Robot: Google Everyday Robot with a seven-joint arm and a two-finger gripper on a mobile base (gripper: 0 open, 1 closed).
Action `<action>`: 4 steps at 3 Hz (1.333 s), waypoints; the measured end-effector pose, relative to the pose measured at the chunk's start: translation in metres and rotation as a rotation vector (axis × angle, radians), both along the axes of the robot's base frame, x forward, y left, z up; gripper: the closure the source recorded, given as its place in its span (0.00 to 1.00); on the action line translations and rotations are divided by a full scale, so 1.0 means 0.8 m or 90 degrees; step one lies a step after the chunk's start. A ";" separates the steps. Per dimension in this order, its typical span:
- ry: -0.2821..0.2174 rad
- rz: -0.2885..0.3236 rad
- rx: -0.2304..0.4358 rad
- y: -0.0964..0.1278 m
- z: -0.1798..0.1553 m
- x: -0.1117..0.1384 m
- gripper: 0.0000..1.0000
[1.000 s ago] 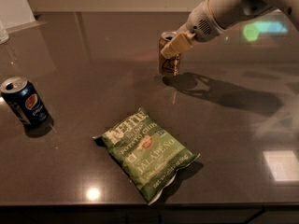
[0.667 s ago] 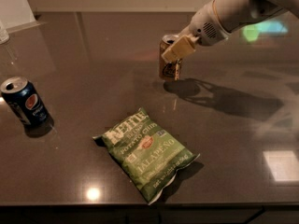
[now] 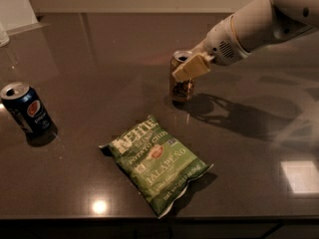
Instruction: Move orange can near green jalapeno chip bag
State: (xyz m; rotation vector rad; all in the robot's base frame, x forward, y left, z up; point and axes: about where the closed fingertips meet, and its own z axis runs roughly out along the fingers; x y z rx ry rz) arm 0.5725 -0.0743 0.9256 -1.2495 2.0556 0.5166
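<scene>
The orange can [image 3: 182,87] stands upright at the middle of the dark table, its silver top showing. My gripper [image 3: 188,66] reaches in from the upper right and is shut on the can's upper half; one tan finger [image 3: 192,67] lies across its front. I cannot tell whether the can's base touches the table or hangs just above it. The green jalapeno chip bag [image 3: 157,163] lies flat near the front edge, a short gap below and left of the can.
A blue Pepsi can [image 3: 27,114] stands upright at the far left. The table's front edge [image 3: 149,218] runs just below the bag. My white arm [image 3: 259,26] spans the upper right. A pale object [image 3: 4,34] shows at the far left edge.
The gripper has carried the orange can toward the front of the table, closer to the chip bag. The bag and the Pepsi can have not moved.
</scene>
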 end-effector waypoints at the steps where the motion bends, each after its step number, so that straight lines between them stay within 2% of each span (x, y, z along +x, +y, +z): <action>1: 0.001 -0.011 -0.009 -0.004 -0.004 -0.018 1.00; 2: 0.001 -0.021 -0.014 -0.005 -0.006 -0.037 1.00; 3: 0.004 -0.031 -0.014 -0.003 -0.008 -0.053 0.85; 4: 0.005 -0.039 -0.009 -0.002 -0.012 -0.066 0.61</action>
